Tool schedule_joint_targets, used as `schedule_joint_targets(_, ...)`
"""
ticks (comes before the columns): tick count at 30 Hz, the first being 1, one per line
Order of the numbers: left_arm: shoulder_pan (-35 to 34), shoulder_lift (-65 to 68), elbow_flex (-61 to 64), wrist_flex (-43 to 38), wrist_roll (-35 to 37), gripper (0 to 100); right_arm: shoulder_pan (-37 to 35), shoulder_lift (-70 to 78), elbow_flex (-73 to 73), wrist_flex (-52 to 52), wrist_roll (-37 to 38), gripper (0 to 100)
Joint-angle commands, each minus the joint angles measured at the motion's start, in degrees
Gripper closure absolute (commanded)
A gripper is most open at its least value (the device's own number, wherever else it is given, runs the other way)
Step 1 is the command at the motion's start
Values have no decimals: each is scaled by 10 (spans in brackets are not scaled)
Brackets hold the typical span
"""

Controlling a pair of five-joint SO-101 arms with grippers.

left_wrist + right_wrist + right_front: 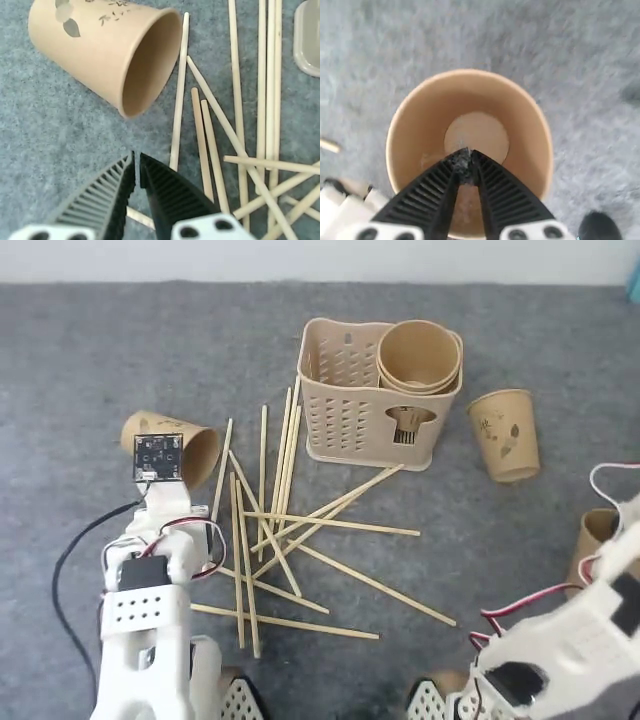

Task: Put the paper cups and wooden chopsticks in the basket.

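The counter [90, 350] is mottled grey. The basket [340, 405] is beige, patterned with rows of slots. The cups are tan: the left cup [95, 55] bears grey leaves and dark marks, and the right cup [505, 435] has a dark leaf print. The chopsticks [262, 470] are pale wood. The left gripper [137, 162] and right gripper [466, 156] are black and ribbed. The left arm [150, 630] is white.

**A robot test table in a plain room**

Grey felt-like cloth covers the table [100, 350] on every side of the left tool [136, 158]. Far ahead of the tool it ends at a plain pale wall [300, 258]. Behind the tool, the white plastic left arm [150, 620] carries a bare camera board [158, 456] and a loose black cable [60, 570]. Whether this is a lab, a workshop or an office cannot be told.
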Motion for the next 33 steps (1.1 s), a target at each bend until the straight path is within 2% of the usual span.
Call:
schedule_joint_targets(1, -2, -13, -3, -15, -4, 987, 22, -65, 29, 22, 31, 991)
schedule_joint_targets(13, -4, -13, -3, -15, -5, 987, 37, -182, 54, 22, 29, 991)
schedule_joint_targets(20, -3, -13, -3, -15, -5, 987, 101, -282, 55, 8, 33, 987)
schedule_joint_targets(23, -2, -13, -3, -15, -5, 987, 116, -284, 55, 8, 34, 938)
schedule_joint_targets(26, -2, -13, -4, -15, -5, 946, 117, -283, 80, 5, 57, 879)
schedule_joint_targets(29, -2, -13, -3, -15, -5, 863, 116, -281, 107, -6, 70, 876)
schedule_joint_targets(33, -3, -13, -2, -13, -5, 795, 119, -281, 171, -78, 69, 872)
